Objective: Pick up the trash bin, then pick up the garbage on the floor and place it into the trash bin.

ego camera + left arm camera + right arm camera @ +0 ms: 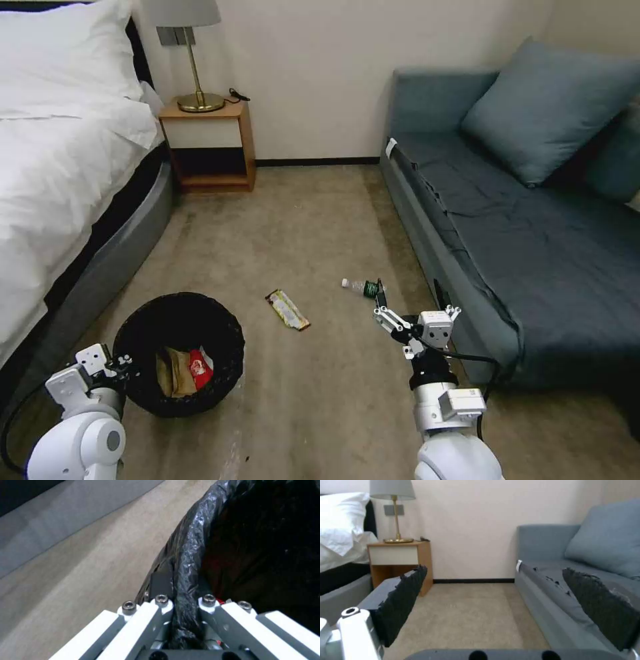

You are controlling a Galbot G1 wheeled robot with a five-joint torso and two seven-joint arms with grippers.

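Two litter pieces lie on beige carpet (320,393) between white bed (60,167) and blue-grey sofa (533,253). Low round trash bin lined with crinkly black bag (179,353) sits by bed, crumpled tan paper bag (175,372) and crumpled red wrapper (199,369) inside. Left gripper (185,605) clamped on bin's rim. Right gripper (381,303) spread wide, empty, high above small clear bottle with green label and white cap (362,286). Flat long brown-yellow wrapper (287,309) lies between bin and bottle.
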